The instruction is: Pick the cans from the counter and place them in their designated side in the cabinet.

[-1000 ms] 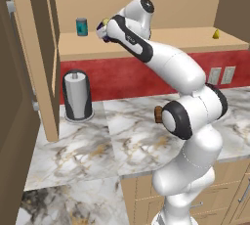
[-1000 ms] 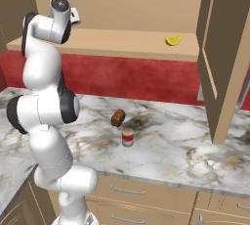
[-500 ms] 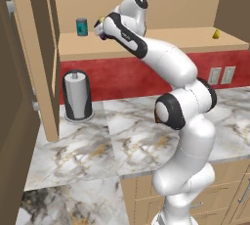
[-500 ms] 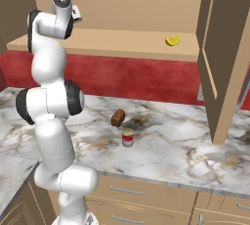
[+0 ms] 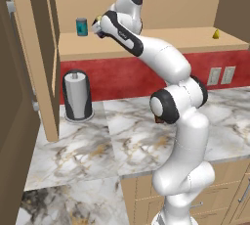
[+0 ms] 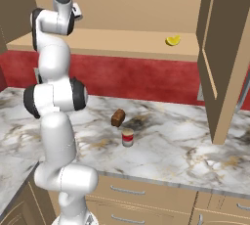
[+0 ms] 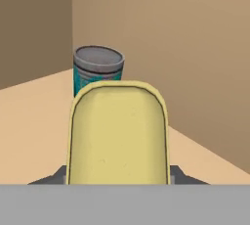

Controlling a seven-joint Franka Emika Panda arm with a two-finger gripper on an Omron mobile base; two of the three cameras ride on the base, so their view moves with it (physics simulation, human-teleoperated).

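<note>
My gripper (image 5: 99, 25) is up at the cabinet shelf (image 5: 161, 40), shut on the dark blue can with the yellow label (image 7: 117, 131). The label fills the middle of the hand view and hides the fingertips. The held can hangs just above the shelf board, a short way right of the teal can (image 5: 81, 26), which stands behind it (image 7: 98, 67) near the cabinet's left wall. The red can with a white band (image 6: 127, 137) stands upright on the marble counter (image 6: 166, 146).
A small brown block (image 6: 117, 117) lies on the counter just behind the red can. A yellow lemon piece (image 6: 172, 39) sits at the shelf's right end. A paper towel holder (image 5: 77, 96) stands under the shelf. Open cabinet doors (image 6: 227, 57) flank both sides.
The arm has straightened and reached further in, carrying the blue can slightly closer to the teal can. The grip has stayed shut.
</note>
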